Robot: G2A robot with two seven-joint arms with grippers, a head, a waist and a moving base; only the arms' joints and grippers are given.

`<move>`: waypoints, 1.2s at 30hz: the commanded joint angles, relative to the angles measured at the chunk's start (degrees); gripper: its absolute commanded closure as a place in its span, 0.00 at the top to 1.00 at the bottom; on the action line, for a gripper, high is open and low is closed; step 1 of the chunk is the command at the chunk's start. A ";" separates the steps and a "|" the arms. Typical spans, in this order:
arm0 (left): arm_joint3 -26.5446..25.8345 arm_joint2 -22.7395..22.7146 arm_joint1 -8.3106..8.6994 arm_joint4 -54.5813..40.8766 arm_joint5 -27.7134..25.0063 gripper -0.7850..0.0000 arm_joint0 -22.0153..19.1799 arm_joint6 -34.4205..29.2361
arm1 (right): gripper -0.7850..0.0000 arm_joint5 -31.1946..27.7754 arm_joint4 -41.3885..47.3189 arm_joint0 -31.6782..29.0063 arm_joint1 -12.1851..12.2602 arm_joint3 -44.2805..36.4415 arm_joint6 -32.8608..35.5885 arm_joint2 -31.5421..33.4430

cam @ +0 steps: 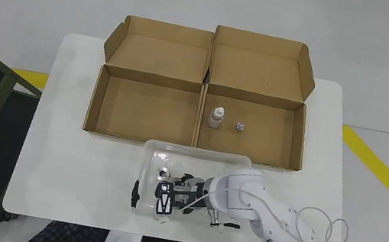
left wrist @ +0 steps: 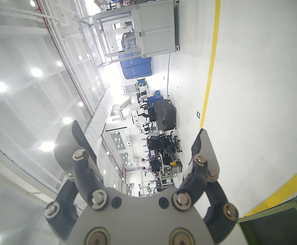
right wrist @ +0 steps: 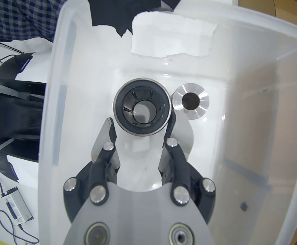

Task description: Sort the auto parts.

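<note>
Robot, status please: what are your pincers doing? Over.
Right pincer open, straddling black bearing in clear tub. Left pincer open, empty. Silver bushing close beside it.

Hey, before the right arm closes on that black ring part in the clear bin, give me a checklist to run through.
1. Right end effector open: ok.
2. Black ring part between its fingers: ok, though nearer one finger.
3. Silver cone part out of the grasp: ok, though it sits against the black ring part, close to one finger.
4. Fingers apart from the clear bin wall: ok.
5. Cardboard box holding small parts stands open: ok.
6. Left end effector open, holding nothing: ok.
</note>
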 commanded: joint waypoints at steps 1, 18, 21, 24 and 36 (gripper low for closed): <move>0.00 0.00 0.00 0.00 0.00 1.00 0.00 0.00 | 0.67 0.01 0.05 0.33 -0.19 0.25 -0.29 -0.38; 0.00 0.00 0.00 0.00 0.00 1.00 0.00 0.00 | 0.51 -0.10 1.35 3.80 -2.35 3.48 -1.57 -4.15; 0.00 0.00 0.00 0.00 0.00 1.00 0.00 0.00 | 0.49 -0.19 1.42 3.89 -2.52 3.78 -1.78 -4.42; 0.00 0.00 0.00 0.00 0.00 1.00 0.00 0.00 | 0.41 -0.25 1.31 4.00 -2.65 4.17 -2.13 -4.56; 0.00 0.00 0.00 0.00 0.00 1.00 0.00 0.00 | 0.00 -2.11 1.52 3.07 -1.82 2.52 -2.51 -2.36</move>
